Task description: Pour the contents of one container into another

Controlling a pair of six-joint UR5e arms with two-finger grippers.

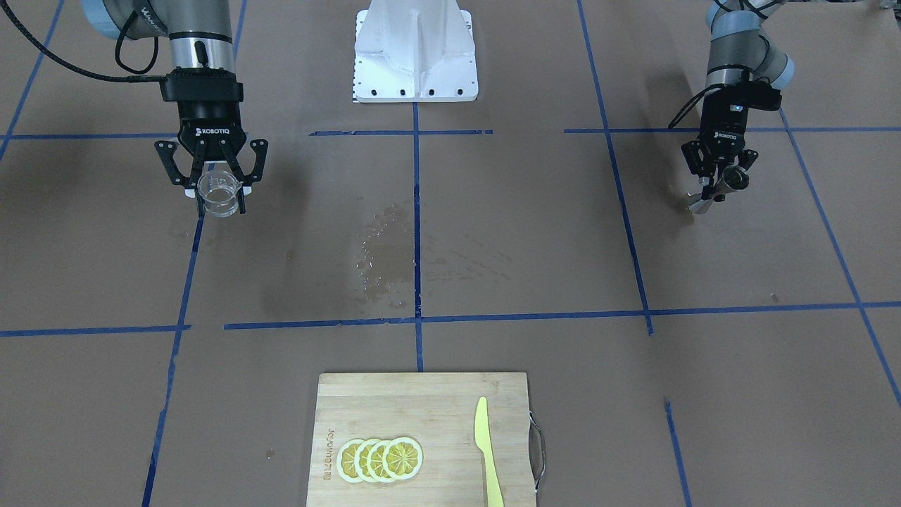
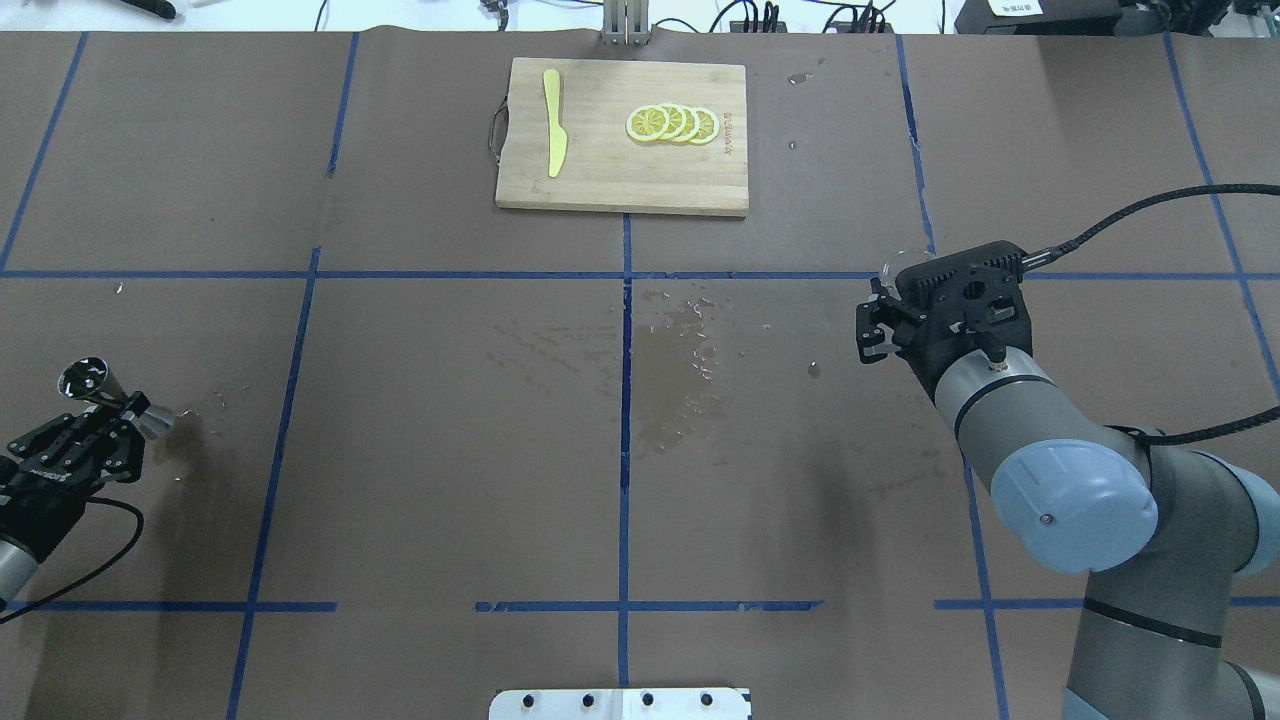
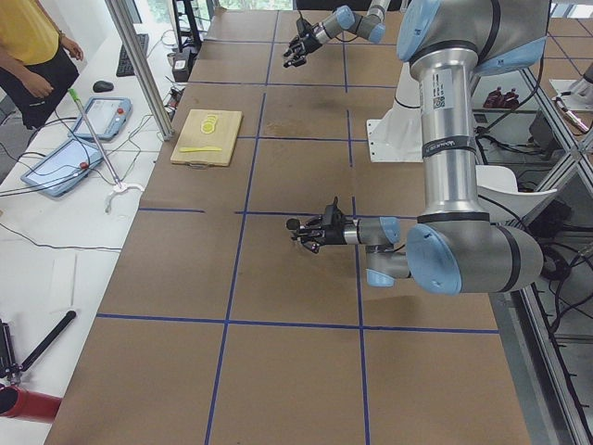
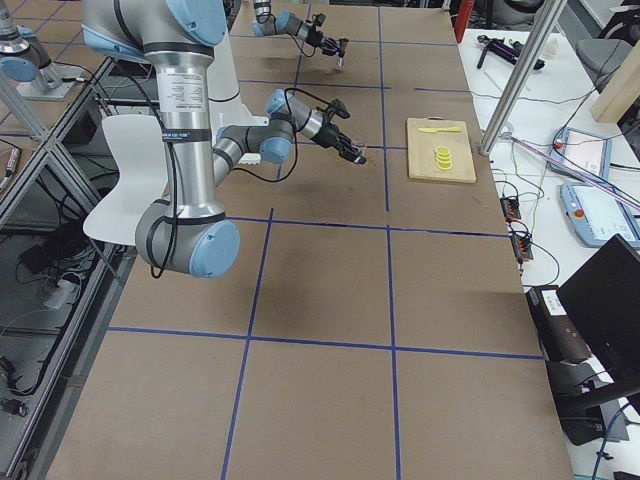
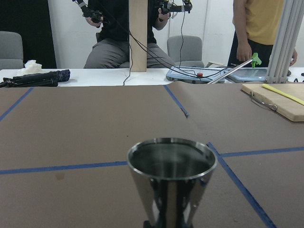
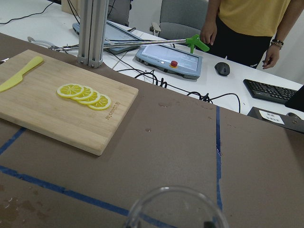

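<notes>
Robot arms at a brown paper-covered table, each holding one vessel, well apart. The right gripper (image 1: pixel 221 204) has its fingers closed partway around a small clear glass cup (image 1: pixel 218 186), which sits upright between them with its mouth open to the ceiling. Whether it holds liquid cannot be told. The left gripper (image 1: pixel 719 182) is clamped on the narrow waist of a steel jigger (image 5: pixel 171 175). Its wrist camera shows the jigger's upper cone just ahead of the fingers, mouth up and roughly level.

A wet patch (image 1: pixel 383 246) lies on the table between the two hands. A cutting board (image 1: pixel 422 394) with lemon slices (image 1: pixel 380 459) and a yellow knife (image 1: pixel 486 451) lies farther out, beyond both hands.

Pouring has likely not begun; the vessels must first meet. To do this well, the cup should probably travel level toward the jigger, stop with its lip just above the jigger's rim, then tip slowly, lip leading. The jigger's mouth is narrow, so a fast tilt or poor alignment risks a spill.
</notes>
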